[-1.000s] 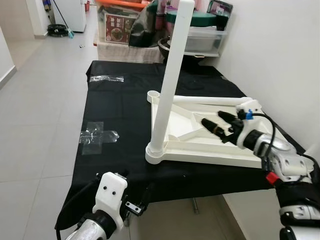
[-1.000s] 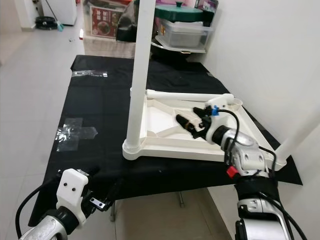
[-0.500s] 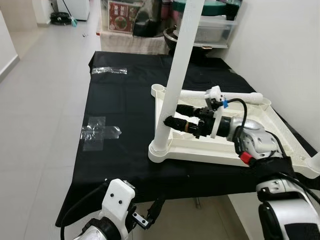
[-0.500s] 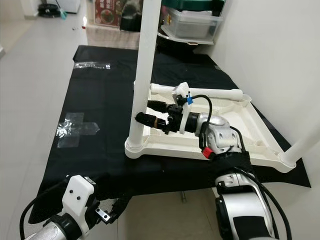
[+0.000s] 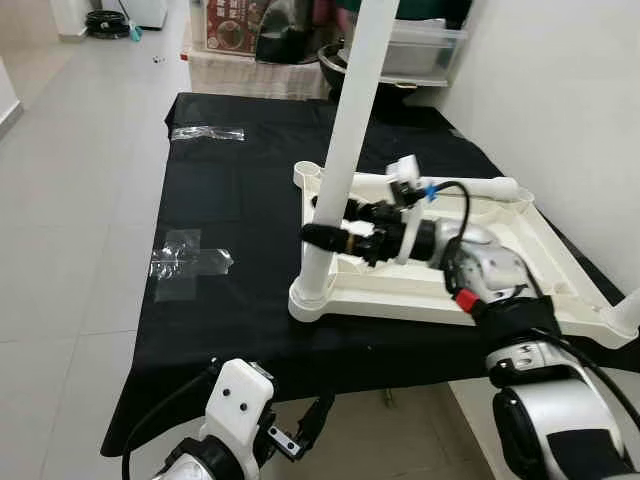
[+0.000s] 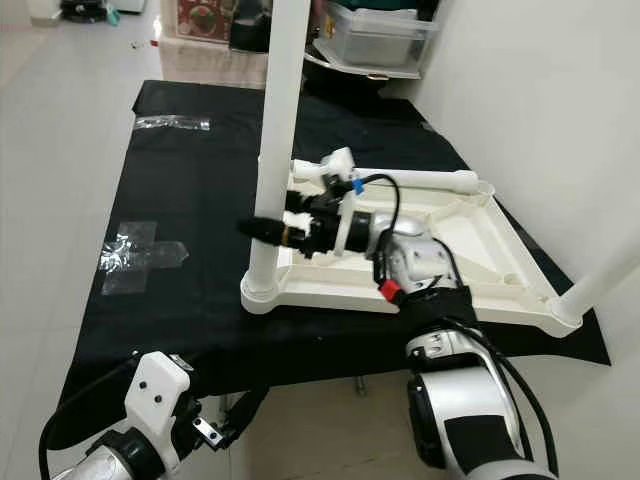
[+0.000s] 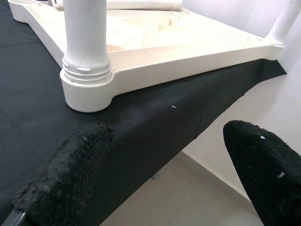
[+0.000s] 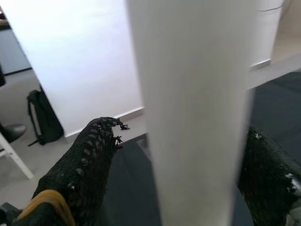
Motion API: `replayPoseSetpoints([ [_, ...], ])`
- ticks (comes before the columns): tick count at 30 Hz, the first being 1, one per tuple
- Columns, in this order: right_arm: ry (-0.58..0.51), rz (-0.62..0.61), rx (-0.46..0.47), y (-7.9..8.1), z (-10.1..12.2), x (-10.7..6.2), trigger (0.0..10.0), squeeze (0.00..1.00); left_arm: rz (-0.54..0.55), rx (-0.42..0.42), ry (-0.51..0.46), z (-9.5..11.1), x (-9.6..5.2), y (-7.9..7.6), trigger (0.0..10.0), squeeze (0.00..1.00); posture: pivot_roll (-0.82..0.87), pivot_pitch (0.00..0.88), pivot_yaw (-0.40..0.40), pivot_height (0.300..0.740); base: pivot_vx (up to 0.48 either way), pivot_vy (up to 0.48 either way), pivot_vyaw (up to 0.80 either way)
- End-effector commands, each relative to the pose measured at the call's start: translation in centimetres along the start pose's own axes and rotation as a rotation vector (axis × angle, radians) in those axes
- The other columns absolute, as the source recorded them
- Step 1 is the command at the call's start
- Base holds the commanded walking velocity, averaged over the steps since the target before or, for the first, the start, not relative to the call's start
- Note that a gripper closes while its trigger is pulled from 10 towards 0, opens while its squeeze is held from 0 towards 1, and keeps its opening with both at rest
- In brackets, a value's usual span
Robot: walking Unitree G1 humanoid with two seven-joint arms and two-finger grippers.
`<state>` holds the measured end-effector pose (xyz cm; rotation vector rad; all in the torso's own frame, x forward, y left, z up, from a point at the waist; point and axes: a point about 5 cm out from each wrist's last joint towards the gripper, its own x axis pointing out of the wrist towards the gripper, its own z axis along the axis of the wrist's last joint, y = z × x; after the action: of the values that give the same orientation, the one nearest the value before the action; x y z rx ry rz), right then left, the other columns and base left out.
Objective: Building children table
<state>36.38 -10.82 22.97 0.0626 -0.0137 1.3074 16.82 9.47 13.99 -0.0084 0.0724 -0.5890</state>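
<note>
Right gripper (image 6: 275,226) — moved since a second ago from over the tray-like tabletop (image 5: 520,262) to the upright leg (image 5: 340,150) at its near-left corner. Jaws open, straddling the vertical leg, nothing clamped. Left gripper (image 7: 160,160) — open, empty, below that corner, farther off.

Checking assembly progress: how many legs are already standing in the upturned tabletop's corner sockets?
2. One leg stands at the near-left corner, between the right end effector fingers; another leg at the near-right corner. A third pole lies loose along the far edge.
</note>
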Motion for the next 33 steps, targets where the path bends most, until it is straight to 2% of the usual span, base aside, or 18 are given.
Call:
replayPoseSetpoints([
  [1,0.019,-0.004,-0.022,0.1,-0.4,1.6,10.0,0.0,-0.005,-0.008,0.009,-0.1,0.0,-0.3,10.0,0.0,0.13,0.131,-0.17,0.74,0.0,0.0,0.0],
  [3,0.019,-0.004,-0.022,0.1,-0.4,1.6,10.0,0.0,-0.005,-0.008,0.009,-0.1,0.0,-0.3,10.0,0.0,0.13,0.131,-0.17,0.74,0.0,0.0,0.0],
  [5,0.025,-0.01,-0.02,0.2,-0.9,2.6,10.0,0.0,-0.001,-0.007,0.008,-0.1,0.0,-0.3,10.0,0.0,0.14,0.13,-0.173,0.74,0.0,0.0,0.0],
  [7,0.024,-0.02,-0.017,0.2,-0.9,2.9,10.0,0.0,0.002,-0.008,0.007,-0.1,0.0,-0.3,10.0,0.0,0.14,0.13,-0.173,0.74,0.0,0.0,0.0],
  [8,0.021,-0.041,-0.016,0.0,-0.9,3.1,8.7,0.0,0.004,-0.008,0.008,-0.1,0.0,-0.3,10.0,0.0,0.13,0.129,-0.173,0.74,0.0,0.0,0.0],
  [9,0.021,-0.041,-0.016,0.0,-0.9,3.1,8.7,0.0,0.004,-0.008,0.008,-0.1,0.0,-0.3,10.0,0.0,0.13,0.129,-0.173,0.74,0.0,0.0,0.0],
  [10,0.011,-0.065,-0.021,-0.2,-0.8,3.3,0.5,0.0,0.006,-0.008,0.008,-0.1,0.0,-0.4,10.0,0.0,0.13,0.13,-0.175,0.74,0.0,0.0,0.0],
  [11,0.011,-0.065,-0.021,-0.2,-0.8,3.3,0.5,0.0,0.006,-0.008,0.008,-0.1,0.0,-0.4,10.0,0.0,0.13,0.13,-0.175,0.74,0.0,0.0,0.0],
  [12,0.002,-0.082,-0.018,-0.3,-0.6,3.4,0.0,0.0,0.008,-0.008,0.008,-0.1,0.0,-0.4,10.0,0.0,0.13,0.129,-0.174,0.74,0.0,0.0,0.0],
  [18,-0.026,-0.103,-0.017,-0.4,-0.3,3.5,0.0,0.0,0.009,-0.009,0.008,-0.1,0.0,-0.4,10.0,0.0,0.13,0.129,-0.175,0.74,0.0,0.0,0.0],
  [24,-0.056,-0.249,-0.025,-0.6,-0.6,3.6,0.0,0.0,0.011,-0.008,0.006,-0.1,0.1,-0.3,10.0,0.0,0.13,0.125,-0.174,0.74,0.0,0.0,0.0],
  [25,-0.063,-0.319,-0.035,-0.7,-0.7,3.5,0.0,0.0,0.017,-0.013,0.005,-0.1,0.2,-0.1,10.0,0.0,0.13,0.128,-0.172,0.74,0.0,0.0,0.0],
  [26,-0.063,-0.319,-0.035,-0.7,-0.7,3.5,0.0,0.0,0.017,-0.013,0.005,-0.1,0.2,-0.1,10.0,0.0,0.13,0.128,-0.172,0.74,0.0,0.0,0.0],
  [29,-0.097,-0.61,-0.017,-1.3,-1.3,2.5,0.0,0.0,0.041,-0.015,-0.001,-0.1,0.3,0.4,10.0,0.0,0.12,0.125,-0.168,0.74,0.0,0.0,0.0],
  [30,-0.097,-0.61,-0.017,-1.3,-1.3,2.5,0.0,0.0,0.041,-0.015,-0.001,-0.1,0.3,0.4,10.0,0.0,0.12,0.125,-0.168,0.74,0.0,0.0,0.0],
  [31,-0.117,-0.754,0.001,-1.4,-1.5,2.0,0.0,0.0,0.049,-0.016,-0.003,-0.1,0.3,0.5,10.0,0.0,0.12,0.123,-0.164,0.74,0.0,0.0,0.0],
  [32,-0.117,-0.754,0.001,-1.4,-1.5,2.0,0.0,0.0,0.049,-0.016,-0.003,-0.1,0.3,0.5,10.0,0.0,0.12,0.123,-0.164,0.74,0.0,0.0,0.0],
  [33,-0.126,-0.897,0.016,-1.4,-1.8,1.5,0.0,0.0,0.056,-0.019,-0.003,-0.1,0.3,0.6,10.0,0.0,0.12,0.123,-0.164,0.74,0.0,0.0,0.0],
])
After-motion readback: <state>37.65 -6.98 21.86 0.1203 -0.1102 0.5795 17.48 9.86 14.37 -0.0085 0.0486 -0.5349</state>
